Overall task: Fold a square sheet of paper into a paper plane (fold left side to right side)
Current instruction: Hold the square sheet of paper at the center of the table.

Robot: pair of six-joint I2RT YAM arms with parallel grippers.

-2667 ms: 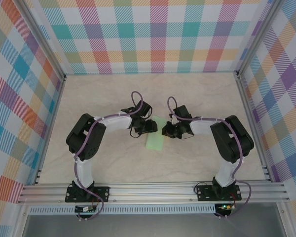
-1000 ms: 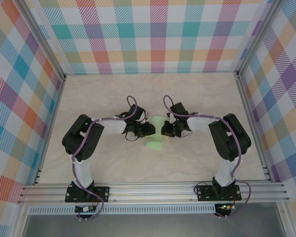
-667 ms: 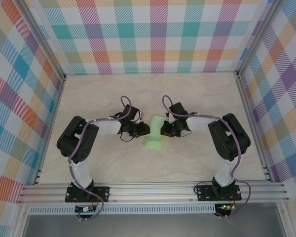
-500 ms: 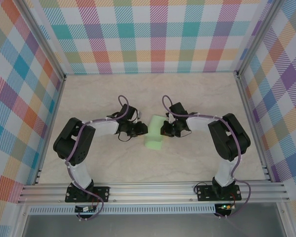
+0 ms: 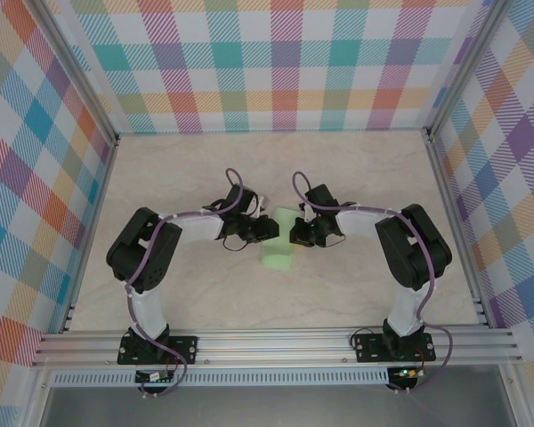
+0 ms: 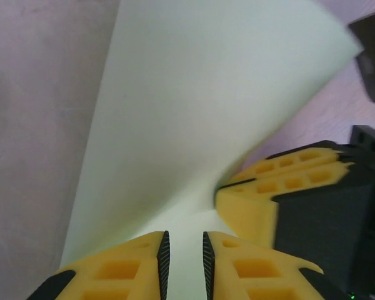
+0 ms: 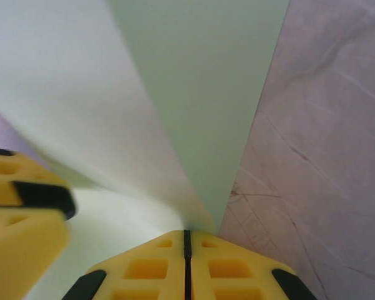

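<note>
**Table** (image 5: 365,178): pale, marble-patterned flat top, fenced by plaid walls. It carries everything listed below.

**Square sheet of paper** (image 5: 279,252) (image 6: 194,106) (image 7: 212,75): thin, pale light-green, plain and unmarked.
- Location: at the middle of the table, between the two arms' tips.
- Condition: not lying flat. In both wrist views it rises in a smooth curve, with one layer bowed over another.
- Handling, as judged:
  - It is very light and limp, with no stiffness beyond what its own curl gives it.
  - It is likely to slide on the smooth table and to spring back until a crease is pressed in.
  - It marks and crumples easily, and any stray dent is permanent.
- Where to hold, as judged:
  - Take it at an edge or corner only, with a shallow pinch.
  - Anchor one side while the left edge is carried across to meet the right edge.
  - Do not grip mid-sheet.

**Right tool** (image 5: 294,233) (image 7: 186,232): yellow ribbed fingers with black backs.
- State: pressed fully together.
- The sheet's layers converge at its tips, so it appears to pinch the paper's right edge.

**Left tool** (image 5: 268,229) (image 6: 184,250): same make, at the sheet's left side.
- State: fingers part open, with a clear gap between them and pale green showing through.
- Whether the tool actually nips the sheet cannot be told.
</note>
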